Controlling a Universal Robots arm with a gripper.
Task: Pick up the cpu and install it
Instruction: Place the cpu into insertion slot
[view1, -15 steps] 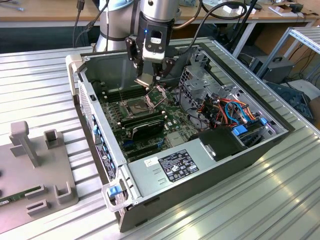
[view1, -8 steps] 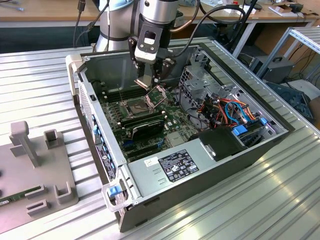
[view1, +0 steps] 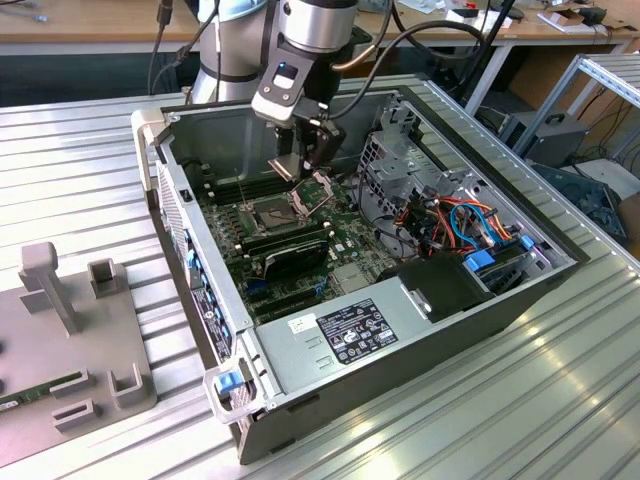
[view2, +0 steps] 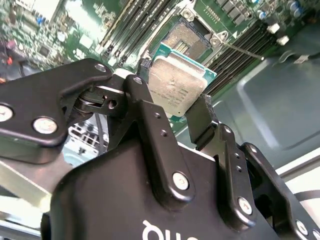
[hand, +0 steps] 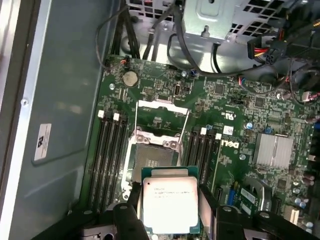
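My gripper (hand: 170, 196) is shut on the cpu (hand: 170, 201), a small square chip with a silvery-grey top and a green edge, one black finger on each of two opposite sides. It hangs just above the motherboard (hand: 240, 125), tilted, near the open socket (hand: 152, 155), whose hinged metal frame (hand: 162, 107) is swung up. In the second wrist view the cpu (view2: 177, 85) sits between the fingers (view2: 146, 102), with the socket (view2: 187, 40) beyond it. In the exterior view the gripper (view1: 297, 168) reaches down into the computer case over the socket (view1: 272, 212).
Black memory slots (hand: 107, 160) flank the socket on both sides. The case walls (view1: 190, 215) surround the board. A drive cage (view1: 400, 165), coloured cables (view1: 460, 220) and a power supply (view1: 350, 335) lie toward the exterior view's right. A grey fixture (view1: 70, 340) sits at its left.
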